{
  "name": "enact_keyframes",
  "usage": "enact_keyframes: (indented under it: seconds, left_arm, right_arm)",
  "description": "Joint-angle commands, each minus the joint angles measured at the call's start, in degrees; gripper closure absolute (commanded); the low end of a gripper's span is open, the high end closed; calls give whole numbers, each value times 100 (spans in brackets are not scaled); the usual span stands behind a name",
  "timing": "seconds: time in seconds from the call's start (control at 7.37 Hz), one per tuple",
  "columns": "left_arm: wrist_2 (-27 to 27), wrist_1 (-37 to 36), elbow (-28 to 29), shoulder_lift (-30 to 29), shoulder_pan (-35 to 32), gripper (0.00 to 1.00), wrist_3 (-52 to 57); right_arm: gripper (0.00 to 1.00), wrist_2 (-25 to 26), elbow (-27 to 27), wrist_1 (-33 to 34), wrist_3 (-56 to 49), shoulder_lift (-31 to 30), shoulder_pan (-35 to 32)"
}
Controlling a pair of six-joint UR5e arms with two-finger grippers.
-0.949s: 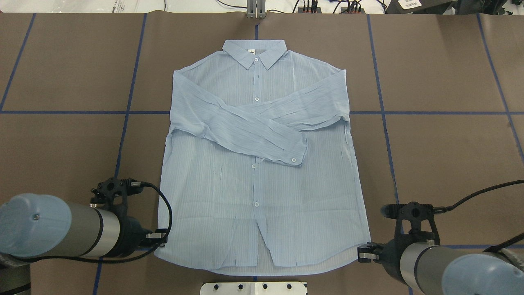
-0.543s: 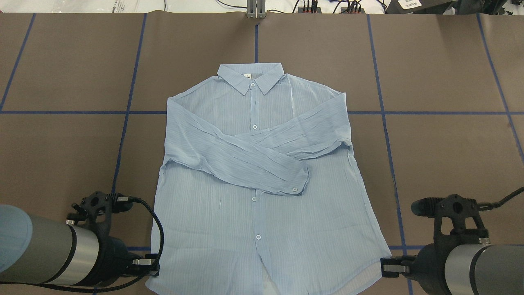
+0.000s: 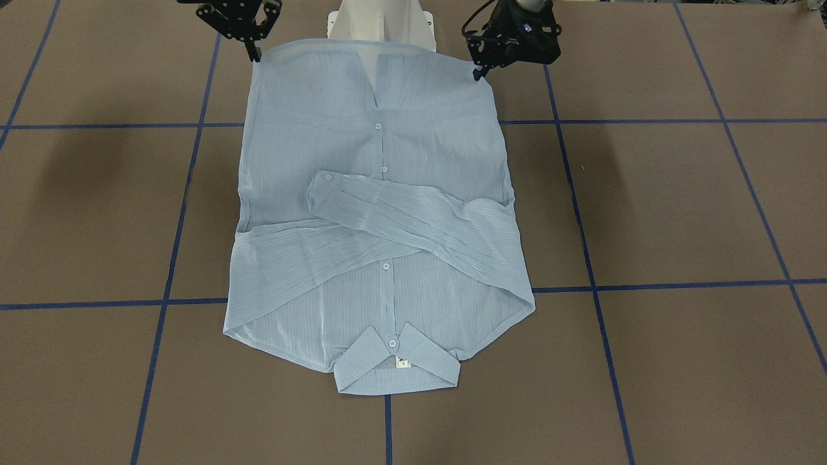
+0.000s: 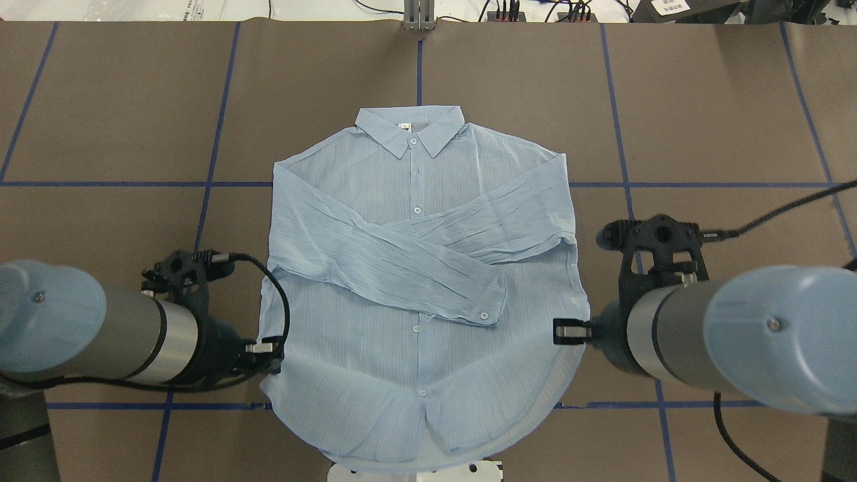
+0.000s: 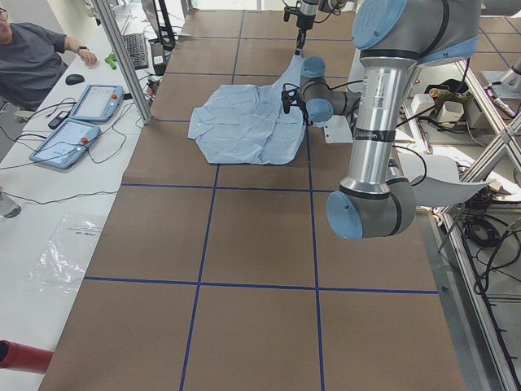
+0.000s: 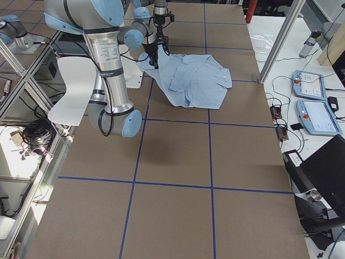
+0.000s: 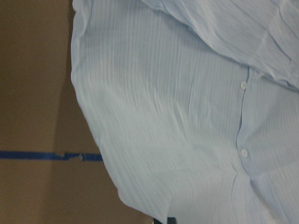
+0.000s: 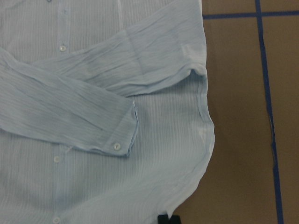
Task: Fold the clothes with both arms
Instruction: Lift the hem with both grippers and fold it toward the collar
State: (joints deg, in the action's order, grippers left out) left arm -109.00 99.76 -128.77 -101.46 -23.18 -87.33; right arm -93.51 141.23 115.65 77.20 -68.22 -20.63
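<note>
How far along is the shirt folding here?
Done: both sleeves lie crossed on the shirt. In hand: the left gripper and right gripper each pinch a corner of the hem, raised off the table. Left: probably carrying it to the collar; no body fold yet.

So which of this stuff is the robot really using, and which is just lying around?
In use: the blue shirt; the left gripper and right gripper, each pinching a hem corner.
Lying about: two tablets, a keyboard and a plastic bag on the side bench.
</note>
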Motion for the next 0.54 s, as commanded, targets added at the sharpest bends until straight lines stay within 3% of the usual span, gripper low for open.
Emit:
enact_keyframes:
  seconds: [0.0,0.14,0.41]
  left_arm:
    - [98,-1,473,-477,-754,100,23]
    - [124,-1,858,-741,-1054,100,76]
    - [789,8,1273,-989,-1206,100,365]
  right_arm:
    - [100,-10,-803,-845,-539,221,-817]
    - [100,-27,-1338,-1591,-548,221,-1107]
    - [100,-45,-2261,-2316,-749,439,-1582]
